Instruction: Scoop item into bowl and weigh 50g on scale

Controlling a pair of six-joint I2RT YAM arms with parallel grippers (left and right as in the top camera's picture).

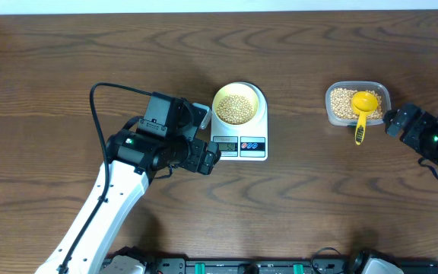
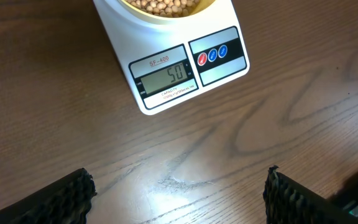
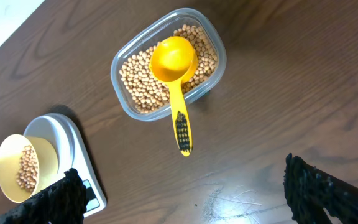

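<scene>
With the pale-yellow bowl [image 1: 239, 91] of soybeans [image 1: 238, 109] seated on the white scale [image 1: 262, 122] and 50 shown on its display [image 2: 168, 75], nothing more should be added, the yellow scoop [image 3: 173, 68] being best left in the clear tub [image 3: 219, 50], and the left tool [image 2: 179, 202] and right tool [image 3: 188, 202], both spread and empty, held off the scale above the worktop [image 1: 341, 198].

Left claw gap: the left claw [image 2: 180, 179] is spread wide, with only bare tabletop [image 2: 185, 149] between its tips.
Ahead of left claw: the display end of the scale [image 2: 123, 43] blocks the way, near but apart. The bowl [image 1: 217, 105] sits on it beyond.
Right claw gap: the right claw [image 3: 182, 171] gapes over bare tabletop.
Ahead of right claw: the scoop [image 3: 179, 118] handle juts over the near rim of the tub [image 3: 118, 87].
Beside right claw: an open lane runs to the scale.
</scene>
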